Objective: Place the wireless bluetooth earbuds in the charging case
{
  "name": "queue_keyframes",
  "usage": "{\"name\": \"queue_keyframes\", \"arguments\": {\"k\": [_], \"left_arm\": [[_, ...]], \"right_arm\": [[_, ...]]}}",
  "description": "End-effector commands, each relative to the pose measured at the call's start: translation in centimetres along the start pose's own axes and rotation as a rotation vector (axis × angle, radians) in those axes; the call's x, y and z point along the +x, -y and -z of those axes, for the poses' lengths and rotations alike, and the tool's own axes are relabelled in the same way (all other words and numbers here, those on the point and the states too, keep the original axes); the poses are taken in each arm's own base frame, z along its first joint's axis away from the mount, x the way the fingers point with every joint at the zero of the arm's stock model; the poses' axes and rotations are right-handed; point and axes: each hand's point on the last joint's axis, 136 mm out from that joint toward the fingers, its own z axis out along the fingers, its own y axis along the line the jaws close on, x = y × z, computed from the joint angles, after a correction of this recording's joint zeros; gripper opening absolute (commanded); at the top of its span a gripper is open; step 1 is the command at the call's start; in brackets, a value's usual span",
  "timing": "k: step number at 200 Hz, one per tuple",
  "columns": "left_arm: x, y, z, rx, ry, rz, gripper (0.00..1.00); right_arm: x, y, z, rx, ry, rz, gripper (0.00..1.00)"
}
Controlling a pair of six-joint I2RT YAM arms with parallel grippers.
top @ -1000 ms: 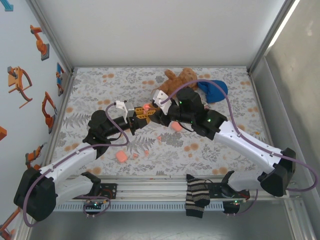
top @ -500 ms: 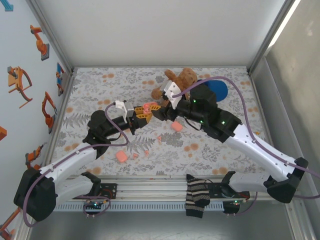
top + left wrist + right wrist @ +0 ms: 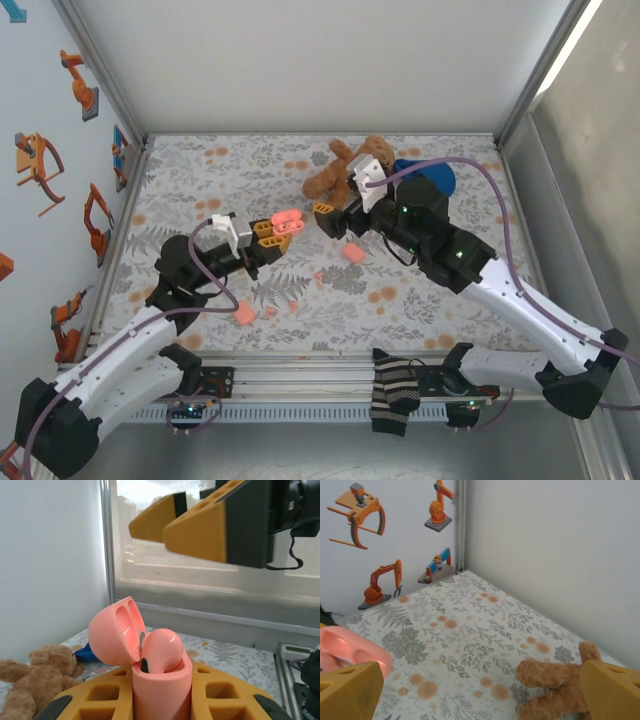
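Clamping charging case (image 3: 161, 680); left gripper (image 3: 272, 233) aloft

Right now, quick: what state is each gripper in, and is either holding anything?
Left gripper: shut on the open charging case, an earbud sitting in it.
Right gripper: open, holding nothing.

Plain white back wall (image 3: 320, 60), robot-arm stickers (image 3: 82, 90) at left, floral table cover (image 3: 200, 172)

I look down on the table (image 3: 200, 170) from high behind. My left wrist camera faces right, my right one faces left, both raised. All see the teddy bear (image 3: 345, 168).
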Motion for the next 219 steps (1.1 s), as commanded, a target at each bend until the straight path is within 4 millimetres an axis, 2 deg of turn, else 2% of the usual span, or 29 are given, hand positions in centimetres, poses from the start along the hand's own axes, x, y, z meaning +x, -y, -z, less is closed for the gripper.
{"name": "queue_keyframes", "arguments": {"k": [1, 32, 64, 112, 145, 159, 174, 219], "left_arm": [[0.7, 0.2, 1.2, -0.039, -0.037, -0.039, 0.0], [0.2, 0.7, 2.9, -0.08, -0.051, -0.071, 0.0], [-0.3, 1.3, 4.3, -0.103, -0.065, -0.09, 0.0], [-1.1, 2.1, 5.6, -0.114, -0.052, -0.108, 0.0], [-1.1, 2.2, 5.9, -0.119, -0.052, -0.117, 0.0], [-1.2, 2.3, 6.0, -0.118, -0.049, -0.121, 0.0], [-1.3, 2.3, 6.1, -0.119, -0.045, -0.125, 0.0], [-1.3, 2.5, 6.2, -0.119, -0.043, -0.13, 0.0]], "right_arm": [[0.9, 2.8, 0.2, 0.093, -0.025, -0.128, 1.0], [4.9, 6.2, 0.0, 0.191, -0.171, -0.318, 1.0], [8.6, 6.2, -0.4, 0.186, -0.319, -0.388, 0.99], [14.0, 4.2, -1.3, 0.14, -0.565, -0.544, 0.88], [18.1, 2.4, -2.8, 0.119, -0.735, -0.721, 0.75], [19.8, 1.4, -3.6, 0.106, -0.792, -0.772, 0.74], [21.5, 0.3, -4.3, 0.114, -0.851, -0.764, 0.74], [25.2, -2.4, -7.0, 0.132, -0.992, -0.687, 0.65]]}}
